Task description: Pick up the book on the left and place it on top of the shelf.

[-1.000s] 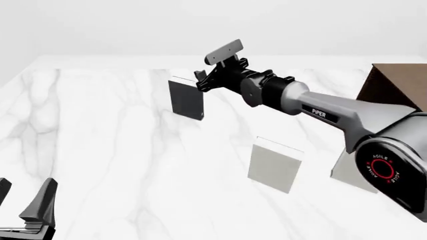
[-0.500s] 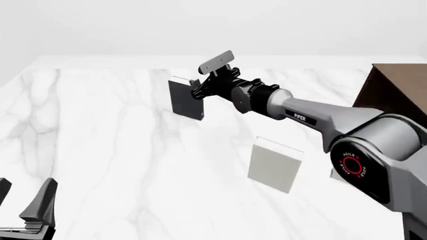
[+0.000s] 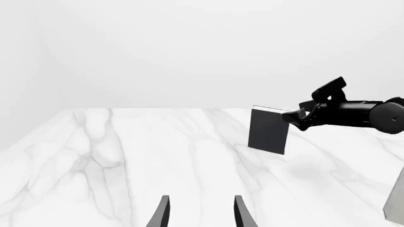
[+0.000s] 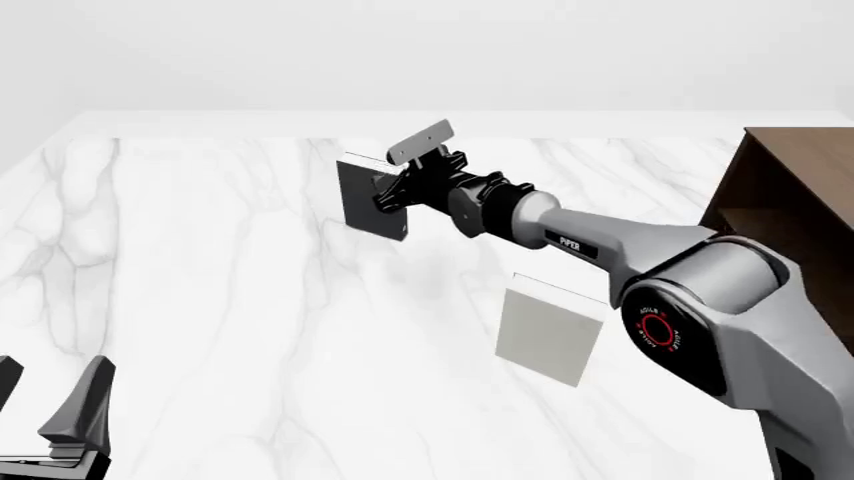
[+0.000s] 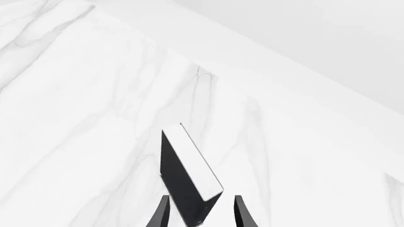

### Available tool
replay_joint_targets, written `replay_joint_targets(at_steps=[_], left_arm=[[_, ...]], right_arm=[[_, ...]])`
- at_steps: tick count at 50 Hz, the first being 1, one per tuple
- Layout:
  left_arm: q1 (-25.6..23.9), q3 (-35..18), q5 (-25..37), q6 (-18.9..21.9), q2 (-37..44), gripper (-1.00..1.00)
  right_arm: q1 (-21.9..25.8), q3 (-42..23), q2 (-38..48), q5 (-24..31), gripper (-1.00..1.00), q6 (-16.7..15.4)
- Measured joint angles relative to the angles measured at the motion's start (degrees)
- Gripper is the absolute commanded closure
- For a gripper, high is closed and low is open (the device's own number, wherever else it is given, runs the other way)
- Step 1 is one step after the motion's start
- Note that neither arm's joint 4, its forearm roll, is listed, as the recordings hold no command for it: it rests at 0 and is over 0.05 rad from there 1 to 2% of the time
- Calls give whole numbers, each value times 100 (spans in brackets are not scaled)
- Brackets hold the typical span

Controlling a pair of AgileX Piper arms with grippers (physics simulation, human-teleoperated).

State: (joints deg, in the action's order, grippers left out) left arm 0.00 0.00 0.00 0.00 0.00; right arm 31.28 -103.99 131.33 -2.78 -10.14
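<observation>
1. The white marble table (image 4: 200, 300) is being seen spread across the whole front view, with everything else borne on it.
2. The dark brown shelf (image 4: 787, 200) is being shown at the right edge of the front view, partly cut off by the frame.
3. The right arm (image 4: 627, 250) is being held stretched forward and leftward from the lower right, its forearm nearly level above the table and its wrist turned toward the book.
4. A pale grey book (image 4: 549, 328) is being shown standing upright below the right forearm, well apart from the black one.
5. The black-covered book (image 4: 371, 196) is being shown upright toward the far middle of the table, well apart from the shelf, with its white page edges turned upward.
6. The right gripper (image 5: 200, 212) is being held open at the book, one finger on each side of the book's near corner in the right wrist view; whether the fingers are touching the covers cannot be told.
7. The left gripper (image 3: 200, 213) is being held open and empty, low at the near left of the table.
</observation>
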Motion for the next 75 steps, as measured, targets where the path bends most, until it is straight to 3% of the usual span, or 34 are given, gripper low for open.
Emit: replay_joint_targets(at_steps=[67, 68, 75], left_arm=[[0, 0, 0, 0, 0, -100], [0, 0, 0, 0, 0, -100], [0, 0, 0, 0, 0, -100]], right_arm=[[-27, -1275, 1140, 430, -100, 50], [-26, -1284, 1146, 433, 100, 53], [1, -1202, 1074, 354, 100, 11]])
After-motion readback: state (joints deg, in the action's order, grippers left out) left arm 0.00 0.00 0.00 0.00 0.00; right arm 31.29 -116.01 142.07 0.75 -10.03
